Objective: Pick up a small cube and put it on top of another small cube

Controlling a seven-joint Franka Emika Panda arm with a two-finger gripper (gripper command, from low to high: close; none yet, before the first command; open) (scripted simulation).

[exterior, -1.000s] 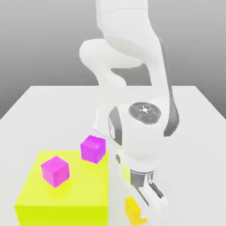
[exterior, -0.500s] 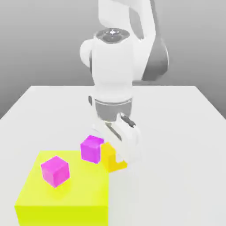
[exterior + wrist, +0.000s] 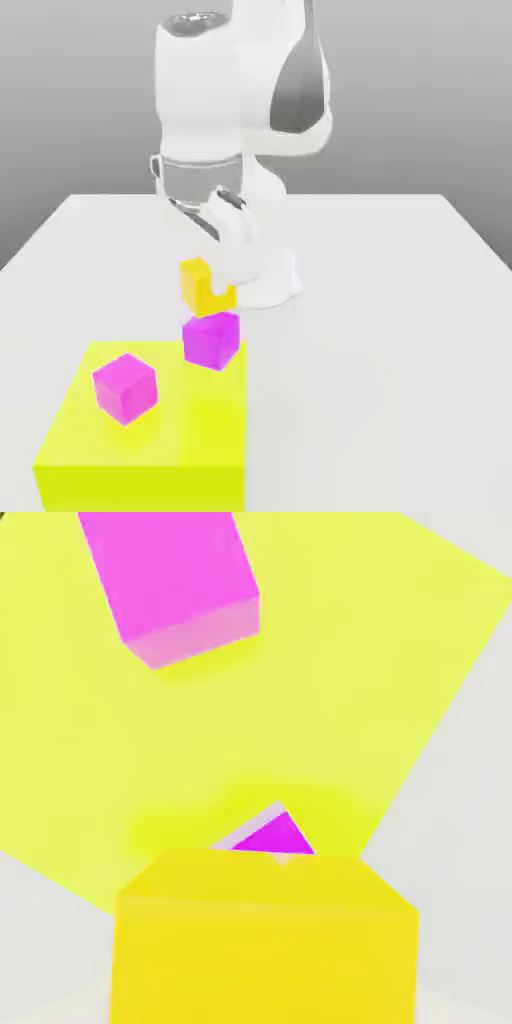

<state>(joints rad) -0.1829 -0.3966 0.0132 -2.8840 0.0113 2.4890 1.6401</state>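
Note:
My gripper [image 3: 213,288] is shut on the small yellow cube [image 3: 203,284] and holds it in the air, just above a magenta cube [image 3: 211,339]. That magenta cube stands at the far right corner of the big yellow-green block [image 3: 150,430]. A small gap separates the two cubes. In the hand view the yellow cube [image 3: 265,937] covers most of this magenta cube [image 3: 272,838]. A second magenta cube [image 3: 125,386] rests on the block toward the exterior view's left and also appears in the hand view [image 3: 170,577].
The flat yellow-green block [image 3: 330,682] lies on a white table [image 3: 400,350] near its front edge, on the exterior view's left. The arm's white base [image 3: 270,285] stands right behind the held cube.
The arm has swung from the front right toward the back and left, carrying the yellow cube up from table level to a spot over the right-hand magenta cube.

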